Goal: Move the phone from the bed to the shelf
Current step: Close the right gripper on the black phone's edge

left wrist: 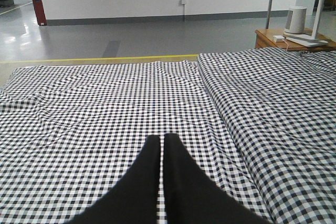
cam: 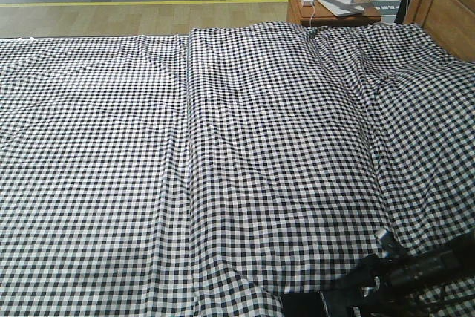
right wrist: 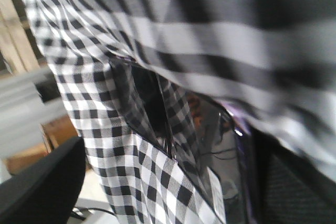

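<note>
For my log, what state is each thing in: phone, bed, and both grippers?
bed: sheet spread out, creased
phone: lying on the bed, not gripped
right gripper: open, fingers either side of the phone
left gripper: shut, empty, above the bed

Bright, even and diffuse across the front and left wrist views, with only soft shadow in the folds of the bed [cam: 223,146]. Pale sheen on the grey floor [left wrist: 105,35]. Badly blurred up close in the right wrist view, smeared into bands at top right; mirror-like reflections on the phone [right wrist: 210,129].
</note>
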Tool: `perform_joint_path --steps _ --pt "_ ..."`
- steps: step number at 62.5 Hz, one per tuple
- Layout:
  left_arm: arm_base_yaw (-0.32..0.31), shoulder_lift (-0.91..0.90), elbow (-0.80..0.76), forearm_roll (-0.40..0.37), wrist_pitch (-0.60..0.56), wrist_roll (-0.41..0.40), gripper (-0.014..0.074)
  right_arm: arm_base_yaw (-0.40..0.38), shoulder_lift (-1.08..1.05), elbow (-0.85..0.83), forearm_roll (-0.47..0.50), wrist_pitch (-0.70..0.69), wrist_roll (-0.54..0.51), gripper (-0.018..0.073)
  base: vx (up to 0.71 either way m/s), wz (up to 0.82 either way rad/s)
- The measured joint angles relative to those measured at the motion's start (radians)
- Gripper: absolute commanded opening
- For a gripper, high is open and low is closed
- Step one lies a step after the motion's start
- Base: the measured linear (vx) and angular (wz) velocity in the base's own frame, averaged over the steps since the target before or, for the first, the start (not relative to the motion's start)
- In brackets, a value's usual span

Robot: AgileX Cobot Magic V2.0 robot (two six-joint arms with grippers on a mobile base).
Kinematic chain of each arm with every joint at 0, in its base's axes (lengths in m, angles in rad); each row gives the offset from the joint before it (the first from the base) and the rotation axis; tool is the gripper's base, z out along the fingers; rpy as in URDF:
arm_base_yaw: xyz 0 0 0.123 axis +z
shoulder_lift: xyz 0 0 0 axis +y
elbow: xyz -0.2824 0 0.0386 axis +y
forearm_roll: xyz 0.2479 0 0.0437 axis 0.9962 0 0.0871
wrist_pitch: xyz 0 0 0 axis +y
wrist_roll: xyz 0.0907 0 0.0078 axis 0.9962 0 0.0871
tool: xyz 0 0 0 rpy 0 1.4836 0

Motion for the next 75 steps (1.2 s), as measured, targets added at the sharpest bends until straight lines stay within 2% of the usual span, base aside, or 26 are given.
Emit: perform_joint_path --steps 14,22,30,45,64,75 --pt "0.0 0.0 0.0 0.0 0.0 0.0 0.0001 0.066 0.0 0.0 -0.01 -0.012 0.0 0.0579 0.0 0.0" --pt "0.0 0.0 0.0 0.0 0.0 0.0 0.0001 0.072 0.0 0.0 -0.019 -0.012 0.0 0.0512 0.0 0.0" --pt "0.0 0.0 0.0 0.0 0.0 0.0 0.0001 0.072 0.0 0.0 -0.036 -0.012 0.0 0.037 0.0 0.0" --pt "0.0 0.0 0.0 0.0 0.0 0.0 0.0001 0.072 -0.004 0.0 -0.063 -0.011 0.004 -0.0011 0.0 0.0" --pt "0.0 0.0 0.0 0.0 0.0 0.0 0.0001 0.073 -0.05 0.012 -0.086 -0.006 0.016 -0.0005 0.0 0.0" --pt "0.0 0.0 0.0 0.0 0.0 0.0 0.0001 0.074 -0.124 0.097 -0.064 -0.013 -0.012 -0.0003 0.0 0.0"
